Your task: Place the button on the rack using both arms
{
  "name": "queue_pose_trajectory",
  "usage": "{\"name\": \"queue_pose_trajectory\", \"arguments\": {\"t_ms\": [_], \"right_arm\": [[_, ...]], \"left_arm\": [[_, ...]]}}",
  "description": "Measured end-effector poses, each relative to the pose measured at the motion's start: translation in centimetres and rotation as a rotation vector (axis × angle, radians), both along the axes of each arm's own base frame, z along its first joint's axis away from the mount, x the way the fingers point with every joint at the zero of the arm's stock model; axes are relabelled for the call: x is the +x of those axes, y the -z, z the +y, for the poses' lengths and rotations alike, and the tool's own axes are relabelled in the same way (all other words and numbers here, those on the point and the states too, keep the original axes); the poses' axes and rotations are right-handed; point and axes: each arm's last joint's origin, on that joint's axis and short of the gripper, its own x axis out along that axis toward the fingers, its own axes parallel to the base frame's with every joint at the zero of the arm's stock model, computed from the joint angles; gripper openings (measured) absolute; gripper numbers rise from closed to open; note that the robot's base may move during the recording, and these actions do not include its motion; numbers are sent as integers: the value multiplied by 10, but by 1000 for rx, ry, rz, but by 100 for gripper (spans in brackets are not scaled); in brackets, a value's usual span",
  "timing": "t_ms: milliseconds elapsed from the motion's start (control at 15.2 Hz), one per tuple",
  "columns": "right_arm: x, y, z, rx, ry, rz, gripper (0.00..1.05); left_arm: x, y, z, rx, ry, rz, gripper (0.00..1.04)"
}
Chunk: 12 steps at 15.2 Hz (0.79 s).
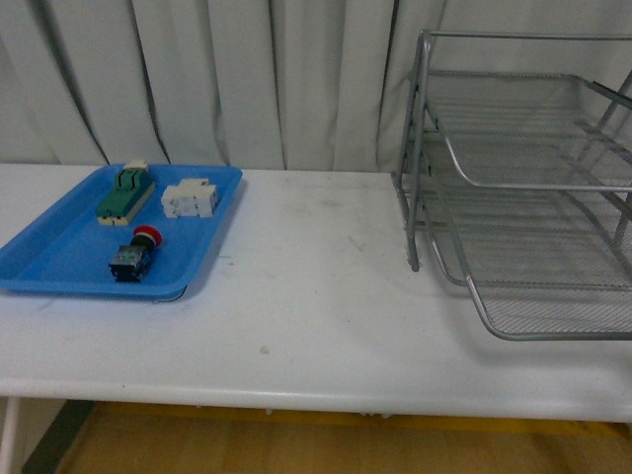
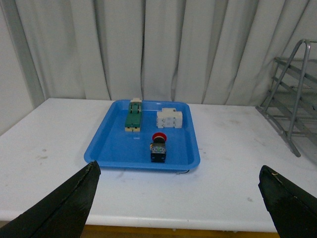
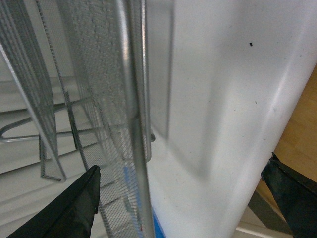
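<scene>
The button point(image 1: 135, 254) lies in the blue tray point(image 1: 59, 267), nothing gripped
It is at the tray's near side on the table's point(image 1: 316, 306) left, well apart from the rack point(image 1: 523, 197) on the right; left gripper point(image 2: 178, 168) and right gripper point(image 3: 182, 166) each have fingers wide apart

left gripper point(image 2: 178, 168): fingers point(image 2: 64, 208) are showing matte black, wedge-shaped, tapering toward blunt tips | right gripper point(image 3: 182, 167): fingers point(image 3: 64, 213) are showing the same plain black, tapered wedges
</scene>
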Motion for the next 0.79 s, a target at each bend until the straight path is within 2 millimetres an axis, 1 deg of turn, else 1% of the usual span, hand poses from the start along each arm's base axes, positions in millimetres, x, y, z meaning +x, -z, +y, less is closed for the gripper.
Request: {"name": "queue_pose_trajectory", "arguments": {"t_ms": [66, 197, 262, 328, 393, 459, 525, 590, 656, 721, 787], "right_arm": [[-6, -5, -2, 0, 5, -13, 97], [-20, -20, -4, 10, 6, -53, 98], [-26, -27, -4, -64, 0, -81, 95], [-36, -44, -3, -252, -7, -155, 86], [-45, -65, -1, -477, -50, -258, 77], [-53, -83, 0, -701, -97, -313, 67], [-65, -97, 3, -927, -144, -351, 56], [-83, -99, 6, -1166, -215, -347, 44], [-97, -99, 8, -1313, -263, -333, 31], [-105, -108, 10, -1402, -251, -365, 20], [-116, -115, 13, -1466, -240, -397, 5]], "left_arm": [[0, 0, 0, 0, 0, 0, 98], [0, 0, 0, 0, 0, 0, 98], [0, 0, 0, 0, 0, 0, 98], [0, 0, 0, 0, 0, 0, 98], [0, 0, 0, 0, 0, 0, 98], [0, 0, 0, 0, 0, 0, 98], [0, 0, 0, 0, 0, 0, 98], [0, 0, 0, 0, 0, 0, 98], [0, 0, 0, 0, 0, 0, 98], [0, 0, 0, 0, 0, 0, 98], [0, 0, 0, 0, 0, 0, 98]]}}
